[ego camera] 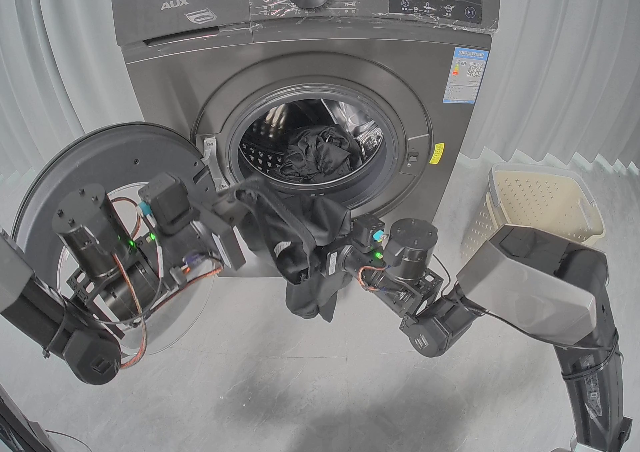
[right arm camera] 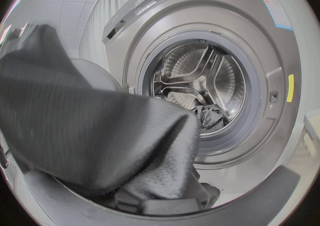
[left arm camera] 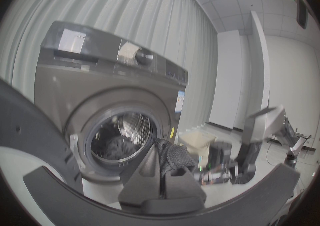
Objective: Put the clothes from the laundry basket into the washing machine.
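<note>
A black garment (ego camera: 303,240) hangs stretched between my two grippers just below the washing machine's (ego camera: 300,60) open drum mouth, its lower end dangling toward the floor. My left gripper (ego camera: 235,216) is shut on its left end, and the left wrist view shows dark cloth (left arm camera: 173,156) pinched between the fingers (left arm camera: 150,173). My right gripper (ego camera: 328,261) is shut on the right part, where the garment (right arm camera: 100,130) drapes over and hides most of the fingers. More black clothes (ego camera: 320,153) lie inside the drum (right arm camera: 200,80). The beige laundry basket (ego camera: 590,206) stands to the machine's right.
The round washer door (ego camera: 93,160) is swung wide open to the left, behind my left arm. Grey floor spreads in front of the machine. White curtains hang behind and beside it.
</note>
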Available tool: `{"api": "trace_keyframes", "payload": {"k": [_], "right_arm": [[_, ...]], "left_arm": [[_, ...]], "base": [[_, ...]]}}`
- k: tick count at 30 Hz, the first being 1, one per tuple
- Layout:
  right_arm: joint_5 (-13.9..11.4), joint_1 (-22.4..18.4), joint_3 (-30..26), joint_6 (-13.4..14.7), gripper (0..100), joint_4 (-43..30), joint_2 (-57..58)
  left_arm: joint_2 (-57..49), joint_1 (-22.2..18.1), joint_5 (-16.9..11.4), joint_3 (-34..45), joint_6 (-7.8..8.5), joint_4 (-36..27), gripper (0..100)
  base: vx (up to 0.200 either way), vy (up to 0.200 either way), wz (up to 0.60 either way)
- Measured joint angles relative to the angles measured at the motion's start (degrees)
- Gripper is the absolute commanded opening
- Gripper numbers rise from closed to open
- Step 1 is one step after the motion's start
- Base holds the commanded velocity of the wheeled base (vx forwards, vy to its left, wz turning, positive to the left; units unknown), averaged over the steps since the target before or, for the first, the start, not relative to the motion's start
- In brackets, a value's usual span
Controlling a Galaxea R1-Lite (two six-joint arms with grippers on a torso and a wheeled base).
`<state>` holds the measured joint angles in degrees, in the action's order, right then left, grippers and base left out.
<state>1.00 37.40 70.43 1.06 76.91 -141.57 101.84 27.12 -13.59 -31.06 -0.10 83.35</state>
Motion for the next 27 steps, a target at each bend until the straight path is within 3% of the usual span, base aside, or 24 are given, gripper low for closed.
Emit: {"api": "trace_keyframes", "payload": {"k": [10,11,20,27], "right_arm": [[2.04,-1.24,1.16,-0.02,0,-1.12,3.95],[2.17,-1.29,1.40,-0.02,0,-1.12,4.24],[2.55,-2.45,2.39,0.00,0,-1.18,6.23],[2.12,-6.10,2.40,0.00,0,-0.50,6.99]], "left_arm": [[7.34,-0.50,0.10,7.14,1.10,3.94,0],[8.46,-0.50,0.13,7.45,1.18,4.40,100],[13.96,0.11,0.38,9.62,1.40,5.55,100],[14.56,0.16,-0.12,14.23,2.94,5.50,100]], "base": [[0.000,0.000,0.00],[0.000,0.000,0.00],[0.000,0.000,0.00],[0.000,0.000,0.00]]}}
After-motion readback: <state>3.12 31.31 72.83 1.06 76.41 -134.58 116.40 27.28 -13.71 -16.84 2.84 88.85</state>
